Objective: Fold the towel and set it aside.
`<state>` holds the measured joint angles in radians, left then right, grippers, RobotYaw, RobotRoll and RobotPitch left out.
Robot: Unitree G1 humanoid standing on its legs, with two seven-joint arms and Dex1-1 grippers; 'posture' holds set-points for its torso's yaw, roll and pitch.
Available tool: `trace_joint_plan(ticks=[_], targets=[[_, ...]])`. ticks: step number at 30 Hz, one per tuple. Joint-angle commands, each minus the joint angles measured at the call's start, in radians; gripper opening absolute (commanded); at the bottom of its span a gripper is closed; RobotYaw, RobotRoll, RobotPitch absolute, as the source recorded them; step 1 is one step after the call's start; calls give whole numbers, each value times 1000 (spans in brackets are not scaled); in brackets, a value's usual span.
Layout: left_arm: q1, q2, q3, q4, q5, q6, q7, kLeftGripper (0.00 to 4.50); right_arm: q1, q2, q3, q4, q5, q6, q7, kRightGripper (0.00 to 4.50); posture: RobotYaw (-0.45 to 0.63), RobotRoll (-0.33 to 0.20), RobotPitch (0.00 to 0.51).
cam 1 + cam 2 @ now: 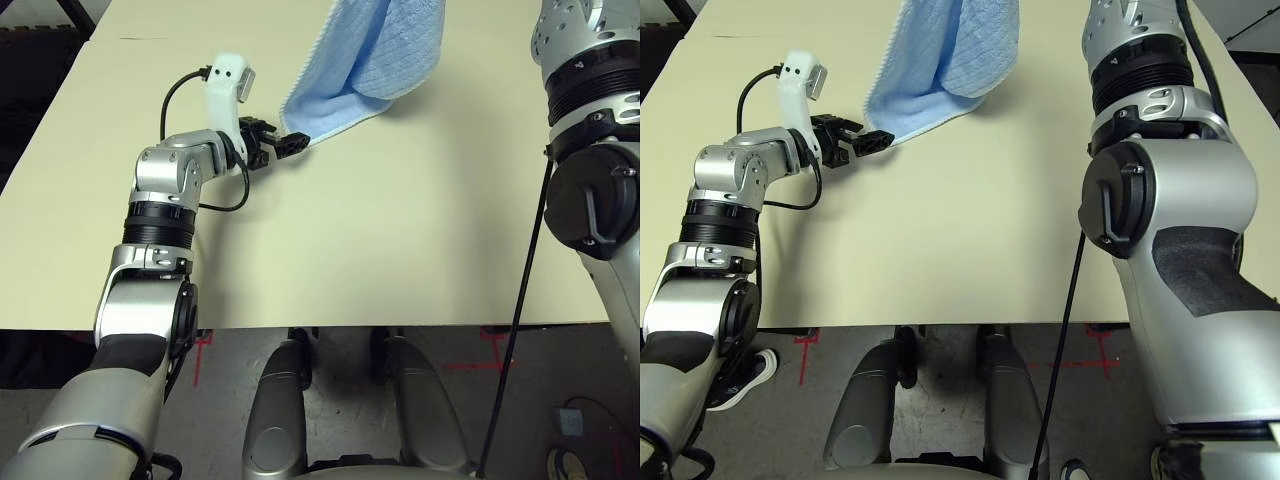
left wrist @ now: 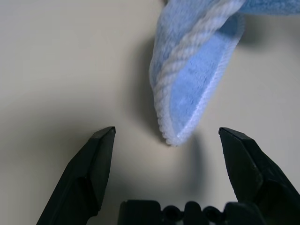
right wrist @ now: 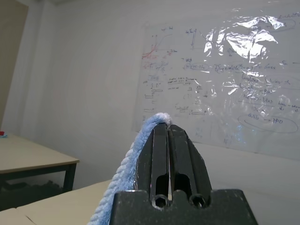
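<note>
Fingers [image 2: 96, 161] of our left arm stand spread around the towel's [image 1: 370, 60] low corner at upper centre, not yet touching; our right fingers [image 3: 169, 154] are clenched on its top edge, holding it above the desk [image 1: 400, 230]. We should pinch only once the hem sits deep between the pads.

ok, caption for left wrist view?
Open left gripper lined up on the hanging towel's bottom corner above the table.

The left arm [image 1: 160, 215] is reaching forward low over the table, its left gripper [image 1: 284, 143] gaping wide. The right arm [image 1: 1160, 190] is lifting high, its right gripper [image 3: 168, 136] pinching the towel [image 1: 365, 60].
</note>
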<state>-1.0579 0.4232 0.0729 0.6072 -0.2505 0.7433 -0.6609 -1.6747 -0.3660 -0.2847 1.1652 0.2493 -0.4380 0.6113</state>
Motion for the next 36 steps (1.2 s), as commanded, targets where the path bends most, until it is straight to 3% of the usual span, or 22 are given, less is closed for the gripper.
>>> trace_joint_plan(ticks=[1,2,4,8,14,22,27,30,32,36], targets=[[-23,-20,16,33,-20,47,11,4500,-34,-16,0,-7,-6,-22,7,33,-21,0,294],[-28,-29,26,39,-25,51,18,4500,-34,-16,1,-7,-7,-22,7,33,-22,0,294],[-42,-49,51,55,-41,48,31,3929,-34,-17,1,-6,-8,-22,6,0,-21,0,294],[-77,-79,96,93,-67,59,61,2381,-33,-17,1,-7,-9,-23,4,0,-21,0,294],[-106,-67,103,133,-80,166,54,22,-35,-20,-1,-8,-11,-25,3,0,-26,0,293],[-89,29,51,132,-38,171,-12,22,-17,-47,2,11,-30,-24,-16,0,-25,0,294],[-123,214,21,140,48,14,-25,22,82,-138,3,46,-68,26,-44,0,-20,0,303],[-153,297,-1,111,73,-36,-58,22,164,-180,-23,63,-36,156,8,0,-15,0,307],[-189,351,-8,98,98,-89,-68,22,215,-206,-69,74,28,342,90,0,-5,0,311],[-249,405,-12,119,121,-144,-91,22,266,-235,-83,47,79,623,226,0,2,0,319]])
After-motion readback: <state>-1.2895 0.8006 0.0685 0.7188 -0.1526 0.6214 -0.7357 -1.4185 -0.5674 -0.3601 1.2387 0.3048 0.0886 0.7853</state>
